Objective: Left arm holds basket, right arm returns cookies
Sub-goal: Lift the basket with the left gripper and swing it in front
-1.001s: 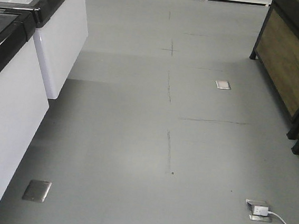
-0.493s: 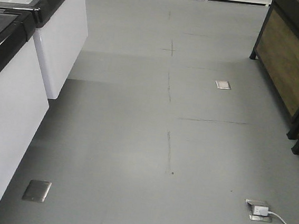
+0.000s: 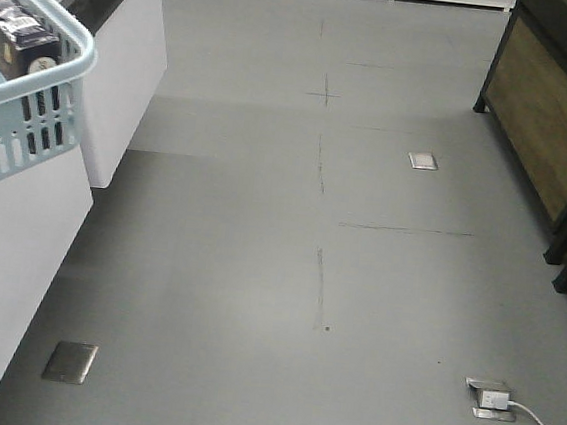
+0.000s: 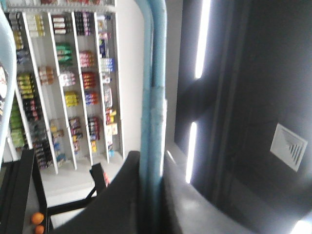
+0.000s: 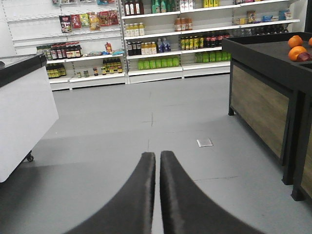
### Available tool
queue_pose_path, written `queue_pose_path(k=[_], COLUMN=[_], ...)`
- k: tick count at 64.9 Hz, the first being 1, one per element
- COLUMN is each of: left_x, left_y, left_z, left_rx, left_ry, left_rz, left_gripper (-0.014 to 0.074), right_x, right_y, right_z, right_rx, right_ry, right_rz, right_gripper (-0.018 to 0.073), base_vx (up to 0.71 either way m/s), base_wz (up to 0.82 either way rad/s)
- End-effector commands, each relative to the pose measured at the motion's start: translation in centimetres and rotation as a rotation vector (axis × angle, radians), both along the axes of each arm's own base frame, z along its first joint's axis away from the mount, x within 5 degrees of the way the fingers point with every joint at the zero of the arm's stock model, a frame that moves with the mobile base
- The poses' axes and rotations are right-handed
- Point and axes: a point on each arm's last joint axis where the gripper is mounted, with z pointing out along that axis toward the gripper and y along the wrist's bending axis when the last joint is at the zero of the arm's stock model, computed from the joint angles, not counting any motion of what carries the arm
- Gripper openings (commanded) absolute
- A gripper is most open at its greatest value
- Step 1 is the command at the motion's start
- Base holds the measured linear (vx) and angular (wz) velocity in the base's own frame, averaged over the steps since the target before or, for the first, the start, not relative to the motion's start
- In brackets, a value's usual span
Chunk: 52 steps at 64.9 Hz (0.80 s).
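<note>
2 tools: left tool [image 4: 148,175] grips basket handle [image 4: 153,97]; right tool [image 5: 157,161] closed; cookies [image 3: 15,28] inside basket [image 3: 54,74].

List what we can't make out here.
Front view: basket mostly cut off by the left edge.
Front view: cookie box partly behind the basket wall, print too small.
Left wrist view: left pincer blurred and cropped around the handle.
Both wrist views: shelf products too small to read.
</note>
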Motion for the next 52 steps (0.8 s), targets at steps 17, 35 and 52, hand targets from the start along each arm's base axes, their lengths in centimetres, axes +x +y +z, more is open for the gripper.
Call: queue_pose_path(k=[17, 35, 52], left_x=[-0.5, -0.3, -0.5], left_y=[-7.3, -12.5, -16.6], left_z=[2.3, 0.6, -1.0], left_rx=[0.044, 0.029, -0.021], left_ry=[-0.149, -0.108, -0.110], left_rz=[-0.271, -0.449, -0.598], left_gripper=[-0.0004, -0.0004, -0.0003], right_x=[0.0, 0.0, 0.0], right_y=[0.0, 0.0, 0.0], right_z=[0.1, 0.1, 0.1], right_rx=[-0.018, -0.018, -0.018], right_ry=[-0.064, -0.064, -0.064], right_rz=[-0.005, -0.005, -0.005], right_gripper=[-0.0006, -0.0006, -0.0006], base_vx=[0.00, 0.00, 0.00], base_wz=[0.00, 0.00, 0.00])
